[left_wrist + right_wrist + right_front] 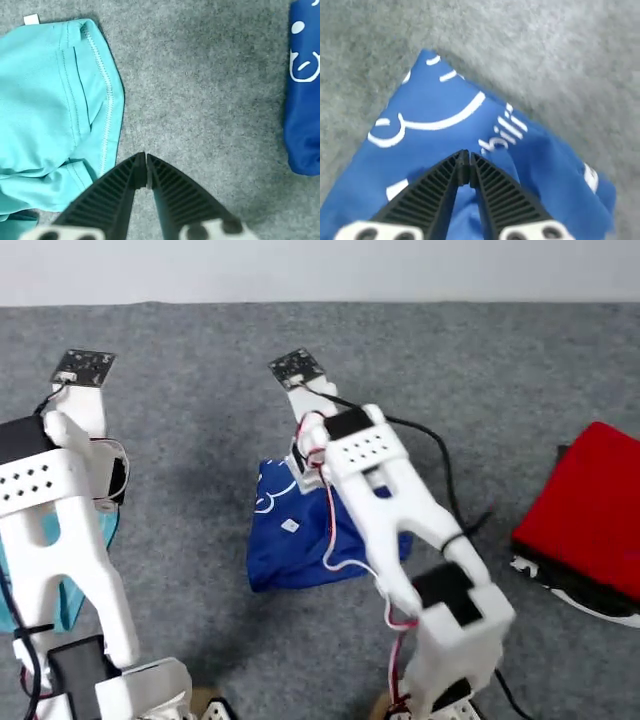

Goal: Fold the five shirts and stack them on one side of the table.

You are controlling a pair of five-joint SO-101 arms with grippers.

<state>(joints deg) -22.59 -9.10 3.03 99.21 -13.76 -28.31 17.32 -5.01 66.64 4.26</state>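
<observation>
Fingers, left arm: the left fingers [115, 195] are clenched tip to tip with nothing between them, above bare grey tabletop [200, 100].
Fingers, right arm: the right fingers [432, 192] are clenched as well, with their tips over the blue shirt [445, 100]. Whether any cloth is pinched between them cannot be told.
Blue shirt: a folded bundle with white print, lying mid-tabletop beneath the right arm [400, 500], which covers part of it in the high view.
Teal shirt [50, 100]: creased, with a stitched hem, just beside the left fingers but not touching them. It lies at the tabletop's left side, partly behind the left arm [60, 510].
Red shirt [590, 500]: folded, at the tabletop's right edge, on top of a black layer [570, 575] and a white layer [590, 605]. It is well apart from the blue shirt.
Gap: grey tabletop separates the teal and blue shirts.
</observation>
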